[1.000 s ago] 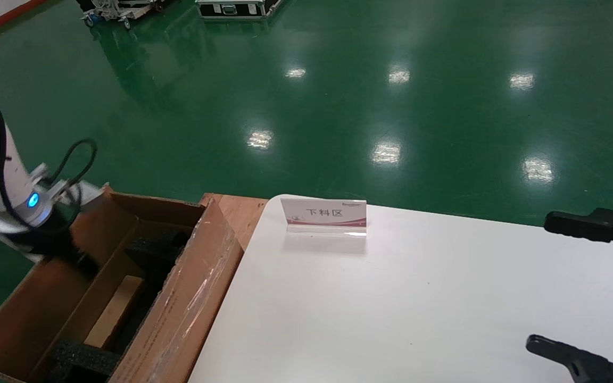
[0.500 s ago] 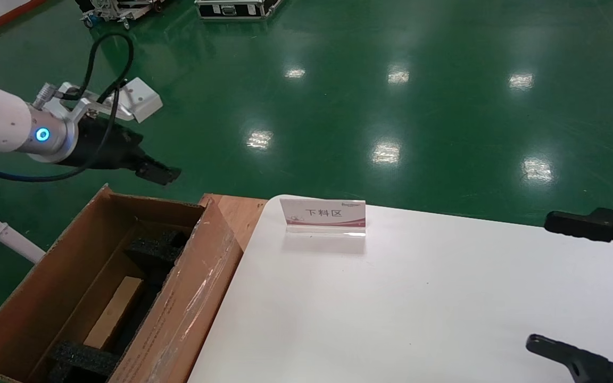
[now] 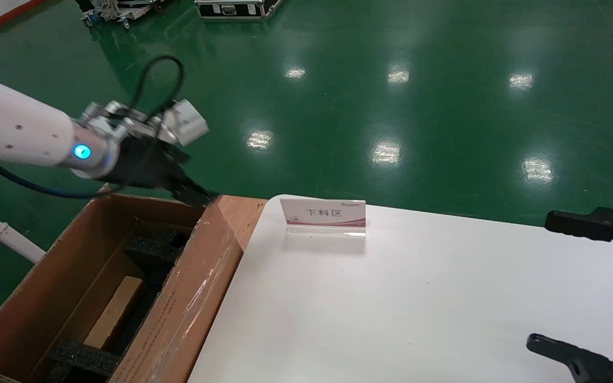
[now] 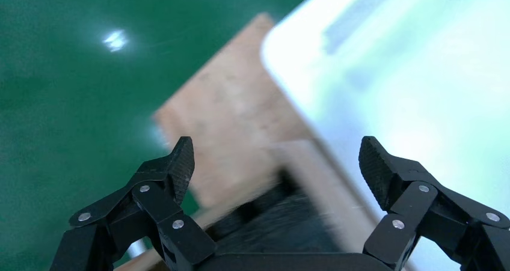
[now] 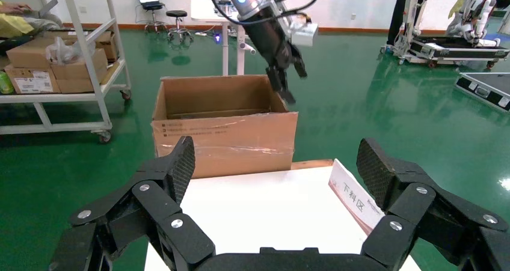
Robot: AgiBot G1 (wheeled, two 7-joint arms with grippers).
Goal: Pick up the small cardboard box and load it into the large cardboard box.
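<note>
Bright overhead lamps glare off the green floor (image 3: pixel 391 106) beyond the left gripper (image 3: pixel 200 198); the white table (image 3: pixel 418 298) washes out beside it; motion blur smears its wrist view.

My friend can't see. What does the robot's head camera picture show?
The left gripper hangs empty over the far end of the large cardboard box, which stands open beside a white table. The small cardboard box lies inside it between black foam inserts. A sign stands on the table, and the right gripper waits open at its edge.
</note>
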